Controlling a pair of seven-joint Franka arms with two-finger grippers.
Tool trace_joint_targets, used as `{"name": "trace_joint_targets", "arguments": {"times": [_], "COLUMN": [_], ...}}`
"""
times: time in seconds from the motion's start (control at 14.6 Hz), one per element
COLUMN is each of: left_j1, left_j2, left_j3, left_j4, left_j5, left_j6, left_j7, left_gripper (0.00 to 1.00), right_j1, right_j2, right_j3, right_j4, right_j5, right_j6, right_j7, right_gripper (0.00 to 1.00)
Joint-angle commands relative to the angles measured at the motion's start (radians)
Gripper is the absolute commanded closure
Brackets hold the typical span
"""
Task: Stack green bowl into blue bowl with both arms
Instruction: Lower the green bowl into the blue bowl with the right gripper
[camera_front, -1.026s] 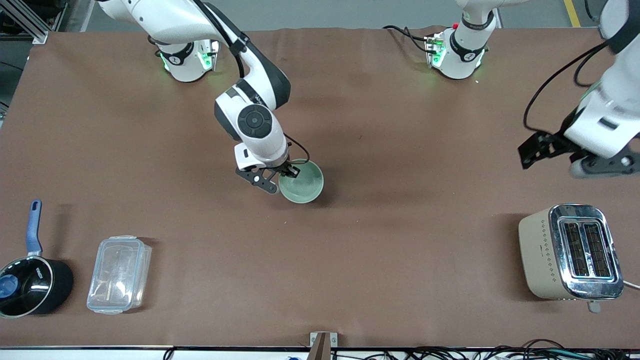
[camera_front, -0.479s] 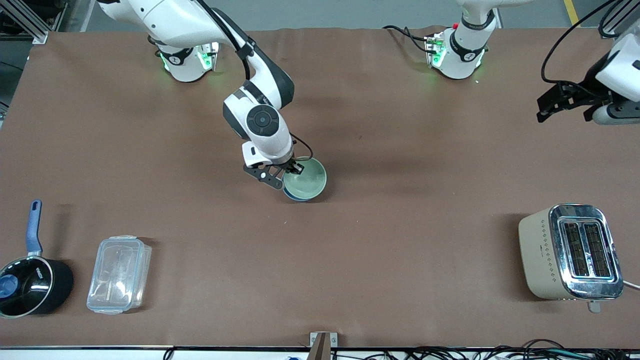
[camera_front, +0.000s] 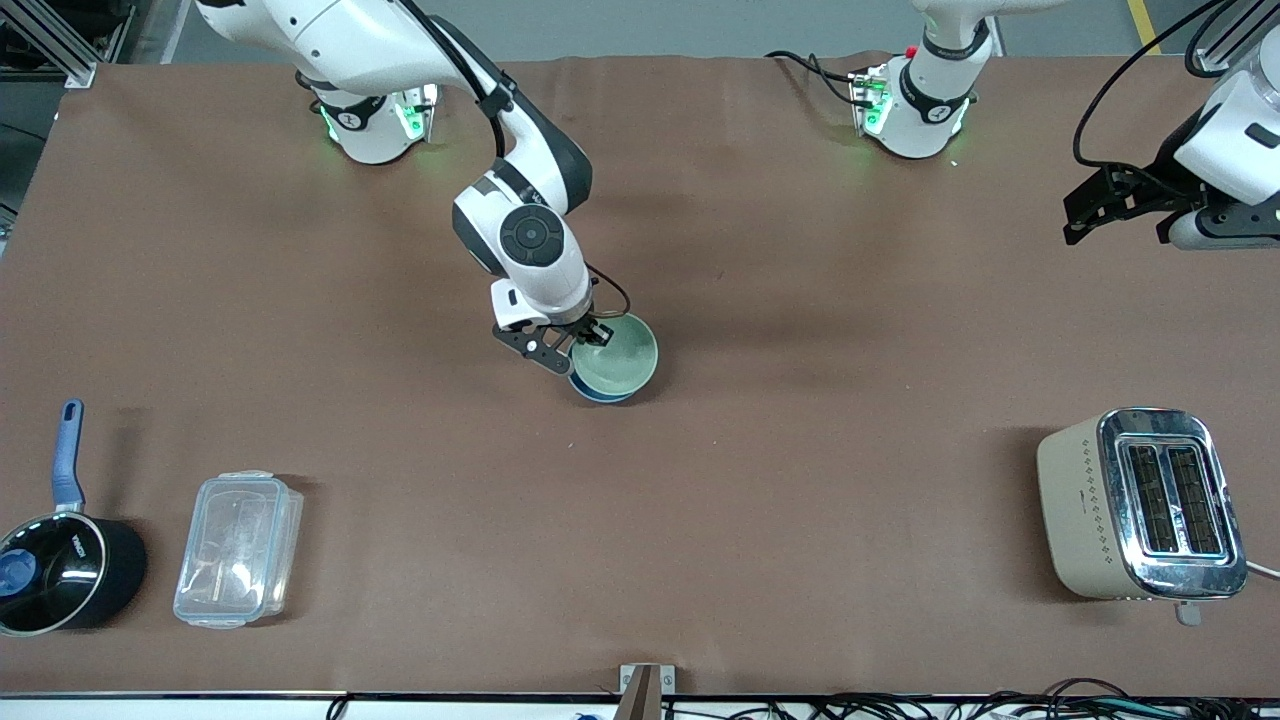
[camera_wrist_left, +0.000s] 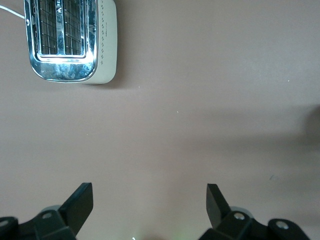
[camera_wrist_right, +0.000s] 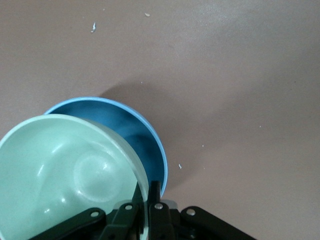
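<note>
Over the blue bowl (camera_wrist_right: 131, 126), the right gripper (camera_wrist_right: 146, 196) pinched the green bowl (camera_wrist_right: 65, 170) by its rim, ready for placing. Next it needed to lower and release. Well away from the blue bowl, the left gripper (camera_wrist_left: 149, 200) waited with its jaws spread.

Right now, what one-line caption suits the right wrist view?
Right gripper pinching the pale green glossy bowl's rim, lowering it tilted into the round light-blue bowl.

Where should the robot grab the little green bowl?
By its thin rim, coming from above. The green bowl sits open side up, too wide to pinch whole. The right claw already pinches the rim, one finger inside, one outside, over the blue bowl.
</note>
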Motion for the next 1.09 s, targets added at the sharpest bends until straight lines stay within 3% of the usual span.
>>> {"name": "trace_joint_targets", "arguments": {"times": [0.0,0.48,0.75,0.82,0.89,0.96,1.03], "left_j1": [0.004,0.004,0.004,0.006,0.006,0.006,0.004], "left_j2": [0.013,0.005,0.002,0.002,0.002,0.002,0.002], "left_j3": [0.002,0.005,0.010,0.011,0.011,0.011,0.011], "left_j4": [0.024,0.032,0.042,0.045,0.045,0.045,0.045], "left_j5": [-0.014,-0.014,-0.011,-0.011,-0.011,-0.011,-0.011], "left_j6": [-0.004,-0.009,-0.009,-0.010,-0.013,-0.015,-0.018], "left_j7": [0.008,0.009,0.012,0.009,0.006,0.004,0.001], "left_gripper": [0.00,0.00,0.00,0.00,0.00,0.00,0.00], "right_j1": [-0.012,-0.013,-0.009,-0.010,-0.013,-0.016,-0.021], "right_j2": [-0.015,-0.015,-0.015,-0.015,-0.015,-0.021,-0.043], "right_j3": [0.002,0.000,0.002,0.002,0.002,0.002,-0.001], "right_j4": [-0.020,-0.051,-0.051,-0.051,-0.047,-0.039,-0.034], "right_j5": [-0.043,-0.072,-0.071,-0.071,-0.071,-0.071,-0.072], "right_j6": [0.004,0.014,0.015,0.012,0.006,0.003,-0.002], "right_j7": [0.028,0.029,0.029,0.031,0.029,0.029,0.026], "right_gripper": [0.97,0.96,0.90,0.84,0.64,0.12,0.00]}}
